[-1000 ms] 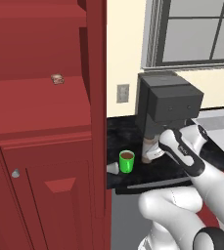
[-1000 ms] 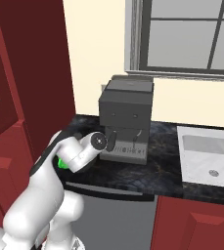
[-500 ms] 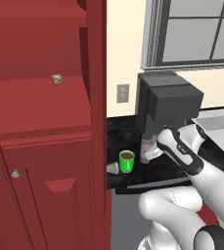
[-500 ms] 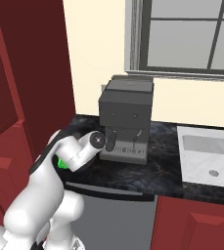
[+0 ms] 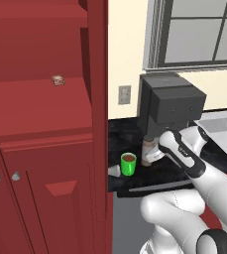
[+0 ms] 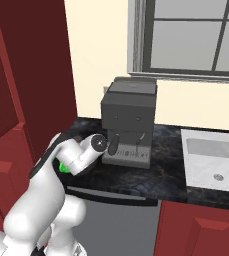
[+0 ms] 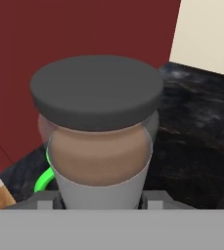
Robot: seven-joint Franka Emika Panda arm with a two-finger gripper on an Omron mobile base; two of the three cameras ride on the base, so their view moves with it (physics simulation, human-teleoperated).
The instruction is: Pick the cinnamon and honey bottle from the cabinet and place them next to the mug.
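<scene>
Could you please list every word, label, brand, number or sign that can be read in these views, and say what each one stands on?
No text can be read anywhere.
Cinnamon: no label or print on the jar or its dark cap.
Mug: plain green, no print.
Coffee machine: a few small dark marks on its front, too small to read as signs.
Wall outlet: no lettering visible.
Cabinet: plain red panels, no marking.

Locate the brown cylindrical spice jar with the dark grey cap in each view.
Left base view: brown cylindrical spice jar at centre right, just right of the bright green mug, in front of the dark grey coffee machine.
Right base view: cannot tell; the white arm covers that spot.
Hand view: centre, close up, between the gripper fingers.
Shared landmark: the mug.
</scene>
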